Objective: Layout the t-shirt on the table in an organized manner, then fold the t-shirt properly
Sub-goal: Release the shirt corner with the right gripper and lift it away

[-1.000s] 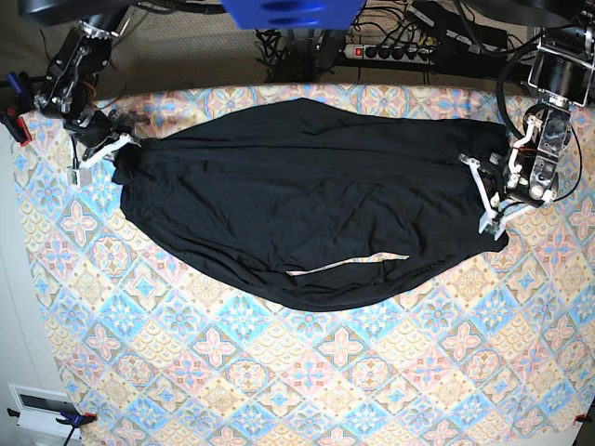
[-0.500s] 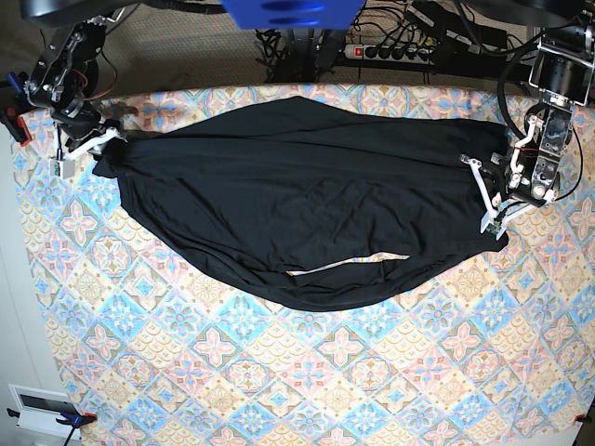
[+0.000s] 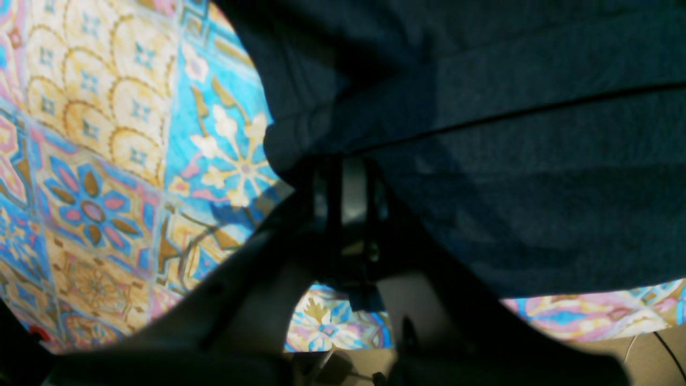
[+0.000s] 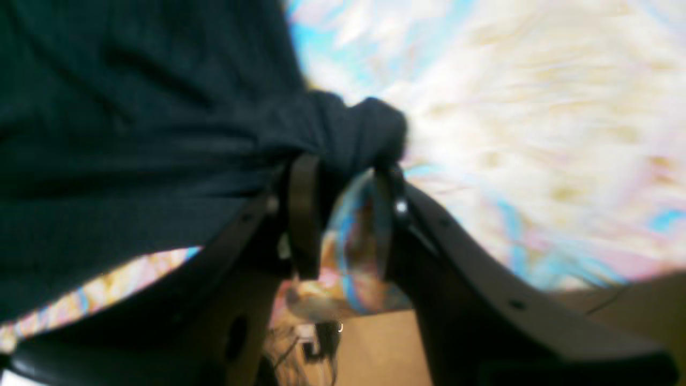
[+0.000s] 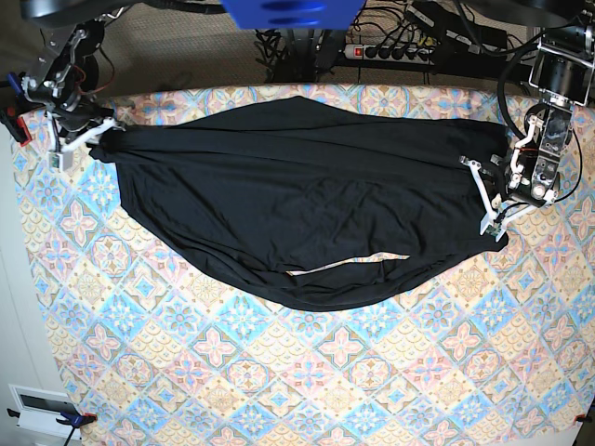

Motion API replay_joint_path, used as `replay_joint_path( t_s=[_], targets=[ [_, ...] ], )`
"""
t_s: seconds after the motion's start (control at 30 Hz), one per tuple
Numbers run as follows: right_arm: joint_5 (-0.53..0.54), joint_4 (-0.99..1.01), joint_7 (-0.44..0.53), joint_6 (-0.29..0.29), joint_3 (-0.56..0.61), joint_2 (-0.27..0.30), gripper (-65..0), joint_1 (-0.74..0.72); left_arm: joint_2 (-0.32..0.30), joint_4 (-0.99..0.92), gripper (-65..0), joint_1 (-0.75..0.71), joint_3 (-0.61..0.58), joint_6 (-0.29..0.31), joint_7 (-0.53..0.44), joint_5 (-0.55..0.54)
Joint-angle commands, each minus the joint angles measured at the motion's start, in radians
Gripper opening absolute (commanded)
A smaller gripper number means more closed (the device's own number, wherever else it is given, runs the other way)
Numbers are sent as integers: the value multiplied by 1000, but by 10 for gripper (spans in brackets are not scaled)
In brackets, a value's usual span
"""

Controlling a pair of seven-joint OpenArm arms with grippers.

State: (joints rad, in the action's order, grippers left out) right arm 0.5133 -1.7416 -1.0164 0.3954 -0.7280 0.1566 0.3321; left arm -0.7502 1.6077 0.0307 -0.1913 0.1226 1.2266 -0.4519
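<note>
The black t-shirt [image 5: 297,200] lies spread wide across the far half of the tabletop [image 5: 307,372], stretched between the two arms. Its near edge sags in a curve toward the middle of the patterned cloth, and a thin pale line of hem shows near that edge. Some creases run through the centre of the fabric.

Left gripper [image 5: 495,206] (on the right of the overhead view): it sits at the shirt's end on that side, well above the tabletop. Its fingers [image 3: 351,187] are pressed together, and dark fabric drapes over and around them in the wrist view. The fold of cloth covers the tips, so the pinch point itself is hidden.

Right gripper [image 5: 82,137] (on the left of the overhead view): it stands at the opposite end of the shirt, near the far corner of the tabletop. Its fingers [image 4: 304,214] stand somewhat apart, with tabletop pattern visible in the gap between them. A bunched knot of shirt fabric [image 4: 353,134] rests at the fingertips. The wrist view is blurred, and I cannot tell whether the fingers grip that bunch or merely touch it.

A power strip [image 5: 390,51] and cables lie behind the tabletop.
</note>
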Motion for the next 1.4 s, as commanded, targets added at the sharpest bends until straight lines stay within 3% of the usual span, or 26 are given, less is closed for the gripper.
replay_joint_path(
  t_s=[0.0, 0.2, 0.43, 0.6, 0.73, 0.87, 1.03, 1.1, 1.37],
  targets=[
    [2, -37, 12, 0, -9, -5, -501, -3, -22, 9, -618, 15, 11, -5, -6, 12],
    [-77, -100, -2, 0, -9, -18, -501, -1, -24, 9, -617, 15, 11, -5, -8, 12],
    [-81, -103, 8, 6, -8, -18, -500, -1, -24, 9, -619, 18, 14, -7, -11, 11],
    [-81, -163, 9, 7, -8, -18, -493, -3, -5, 9, -617, 13, 102, -7, -43, 6],
    [-83, -180, 6, 98, 11, -18, -459, -1, 25, 15, -617, 13, 178, -4, -57, 3],
    [-83, -183, 8, 145, 124, -10, -456, 0, 85, 13, -617, 13, 257, -4, -60, 3],
    [-89, -220, 40, 210, 259, 41, -457, 46, 128, 12, -617, 11, 261, -4, -51, 11],
    [-89, -234, 74, 215, 302, 56, -457, 69, 136, 12, -616, 11, 261, -4, -51, 12],
    [-89, -243, 179, 215, 562, 208, -454, 131, 125, 10, -616, -27, 261, -4, 2, 14]
  ],
)
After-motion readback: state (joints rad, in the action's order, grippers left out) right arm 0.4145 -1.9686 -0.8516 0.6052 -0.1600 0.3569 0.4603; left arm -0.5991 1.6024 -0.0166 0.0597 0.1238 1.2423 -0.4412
